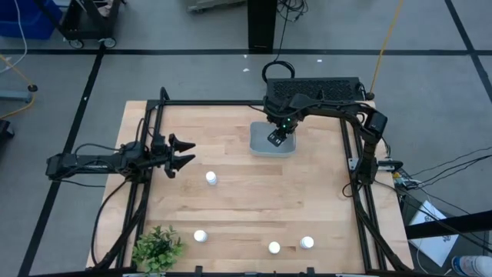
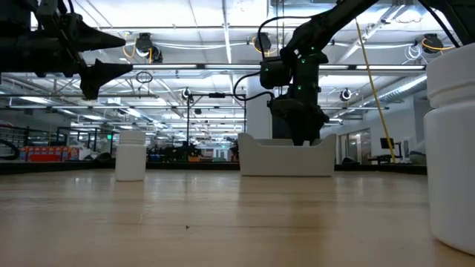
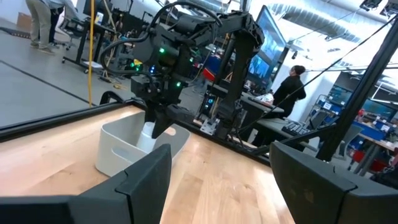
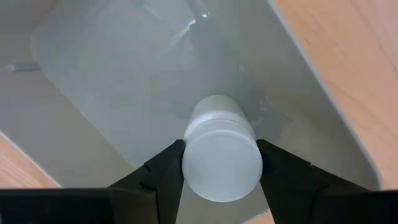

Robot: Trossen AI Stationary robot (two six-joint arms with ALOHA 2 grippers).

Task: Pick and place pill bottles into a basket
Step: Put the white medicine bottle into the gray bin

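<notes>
Right wrist view, gripper [image 4: 219, 163] clasping bottle [image 4: 221, 149] above basket [image 4: 112, 81]

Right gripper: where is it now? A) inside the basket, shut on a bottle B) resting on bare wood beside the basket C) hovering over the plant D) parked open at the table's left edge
A: the right gripper is shut on a bottle over the basket's floor, and the high view shows that arm reaching down into the basket.
</notes>
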